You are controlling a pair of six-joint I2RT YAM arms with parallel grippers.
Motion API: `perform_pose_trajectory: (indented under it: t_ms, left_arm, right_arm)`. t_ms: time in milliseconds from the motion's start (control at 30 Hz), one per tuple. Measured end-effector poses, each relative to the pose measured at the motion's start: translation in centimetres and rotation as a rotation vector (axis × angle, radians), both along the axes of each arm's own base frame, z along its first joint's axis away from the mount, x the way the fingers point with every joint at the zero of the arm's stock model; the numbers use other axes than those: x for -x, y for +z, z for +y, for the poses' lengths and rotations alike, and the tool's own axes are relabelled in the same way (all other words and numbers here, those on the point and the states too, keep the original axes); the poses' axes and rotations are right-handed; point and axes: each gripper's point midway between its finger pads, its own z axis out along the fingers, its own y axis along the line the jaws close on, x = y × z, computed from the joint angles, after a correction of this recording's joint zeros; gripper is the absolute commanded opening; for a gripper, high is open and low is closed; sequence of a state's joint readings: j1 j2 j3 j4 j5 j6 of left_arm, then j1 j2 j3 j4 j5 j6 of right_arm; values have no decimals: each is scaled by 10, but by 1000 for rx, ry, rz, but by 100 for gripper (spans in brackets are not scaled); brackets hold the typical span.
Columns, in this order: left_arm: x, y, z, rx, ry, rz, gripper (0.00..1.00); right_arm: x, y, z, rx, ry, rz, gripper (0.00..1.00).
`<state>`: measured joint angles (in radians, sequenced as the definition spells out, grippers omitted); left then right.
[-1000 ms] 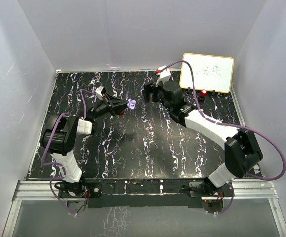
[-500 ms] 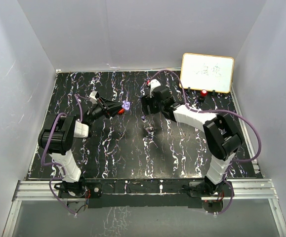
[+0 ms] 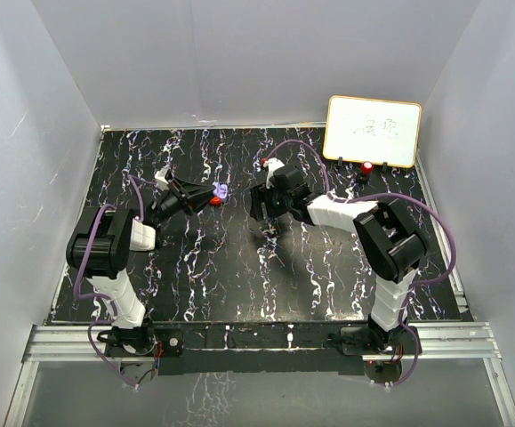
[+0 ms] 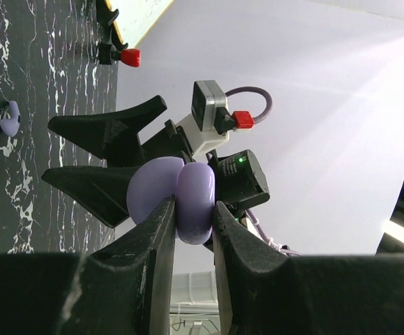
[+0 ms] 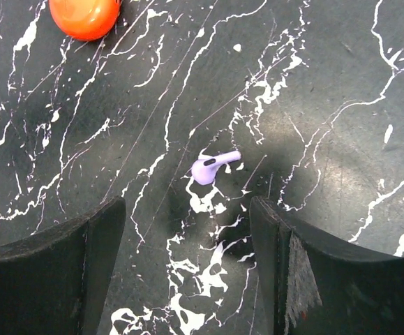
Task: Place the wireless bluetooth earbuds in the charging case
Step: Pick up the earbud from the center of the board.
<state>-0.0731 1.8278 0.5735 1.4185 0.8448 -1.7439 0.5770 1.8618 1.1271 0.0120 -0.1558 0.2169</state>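
White walls box in the black, white-veined desk (image 3: 195,267), and a whiteboard (image 3: 373,131) is propped at the far right.

Overhead: in the last second the right end effector (image 3: 261,212) swung in from the whiteboard side to mid-desk. The left end effector (image 3: 209,193) drew back a little with the purple charging case (image 3: 221,189).

Left wrist: fingers clenched on that case, holding it up off the desk.

Right wrist: fingers spread wide, hovering over the purple earbud (image 5: 212,166), which lies loose on the desk between them. A red case (image 5: 84,15) sits off in the corner. Looks lined up for a pickup to me.
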Motion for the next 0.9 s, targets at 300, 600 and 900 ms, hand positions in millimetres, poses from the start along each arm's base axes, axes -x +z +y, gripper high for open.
perform_pose_trajectory:
  t_ms: [300, 600, 900]
  left_arm:
    - [-1, 10, 6, -7, 16, -38, 0]
    - [-3, 11, 11, -7, 30, -44, 0]
    - [-4, 11, 15, -4, 37, -39, 0]
  right_arm:
    - [5, -6, 12, -40, 19, 17, 69]
    - [6, -22, 18, -45, 20, 42, 68]
    - [4, -21, 34, -61, 44, 29, 68]
